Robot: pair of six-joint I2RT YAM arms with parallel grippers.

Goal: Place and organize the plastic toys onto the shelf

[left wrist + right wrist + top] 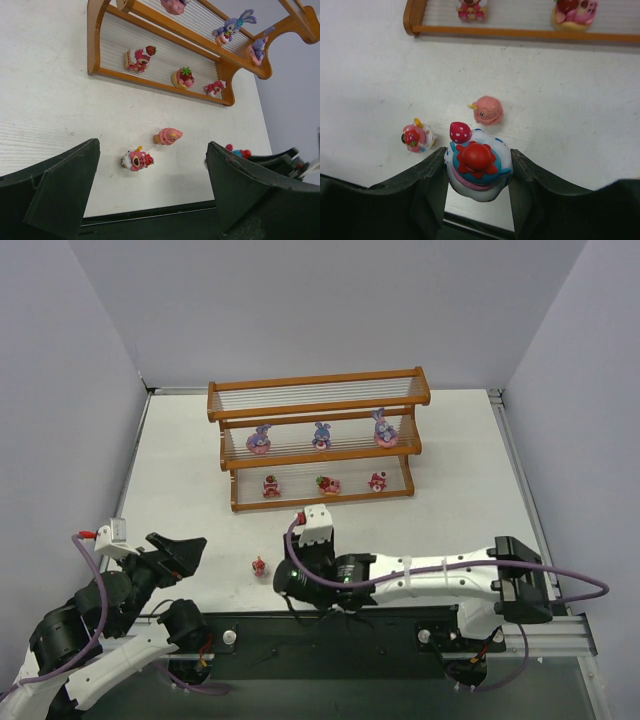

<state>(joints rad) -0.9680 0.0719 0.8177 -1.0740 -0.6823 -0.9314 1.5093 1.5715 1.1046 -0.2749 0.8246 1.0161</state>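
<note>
- Orange-brown wooden shelf [315,380] with pale rod tiers is set at the far middle of the white table [180,490].
- Three purple bunnies [321,436] are spaced in a row along the middle tier.
- Three red and pink toys [327,483] are lined up on the lowest tier: one left, one middle, one right.
- Right claw [478,175] is clenched on a cupcake toy [479,157] with a white body, blue ring and red top, and a spotted strawberry at its far left side.
- Both fingers [430,180] are pressed against the cupcake toy's sides.
- The cupcake toy is held on the near side of the shelf's left part, close to the table's near edge. It is lifted off the table.
- Pink swirl toy [487,110] is seen on the table just beyond the held one, apart from it.
- Strawberry-topped toy [417,137] is stood on the table left of the right claw, near its left finger but not touching.
- Both loose toys are placed between the shelf and the near edge, apart from the shelf.
- Left claw [178,550] is released with its jaws spread wide. It is held at the near left of the table and faces the loose toys.
</note>
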